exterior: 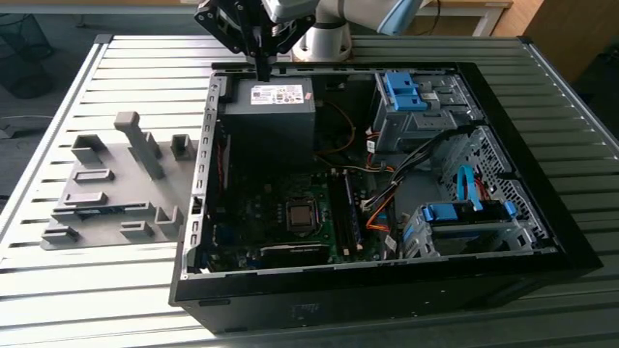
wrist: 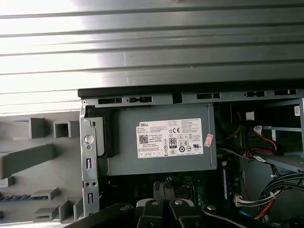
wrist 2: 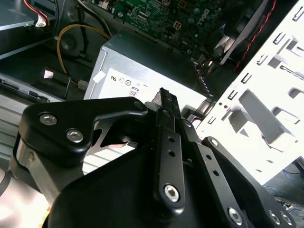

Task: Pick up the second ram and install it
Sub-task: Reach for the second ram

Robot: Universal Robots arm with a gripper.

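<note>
The second ram [exterior: 98, 211] is a thin blue-green stick lying flat in a slot of the grey fixture [exterior: 116, 170], on the table at the exterior view's left of the open computer case [exterior: 503, 145]. In the first wrist view, the second ram [wrist: 21, 197] shows as a blue strip in that fixture [wrist: 28, 159]. My gripper [exterior: 263, 75] hangs above the case's far edge, over the power supply [exterior: 275, 109], well away from the stick. Its fingers are shut together with nothing between them, as both wrist views show [wrist 2: 164, 93] [wrist: 164, 183]. A darker memory stick [exterior: 347, 212] stands in the motherboard.
The case holds the grey power supply [wrist: 161, 140], a motherboard [exterior: 290, 210], blue drive cages [exterior: 406, 90] [exterior: 464, 214] and loose orange and black cables [exterior: 382, 210]. The fixture carries upright grey posts [exterior: 140, 141]. The slatted metal table [exterior: 97, 290] surrounds everything.
</note>
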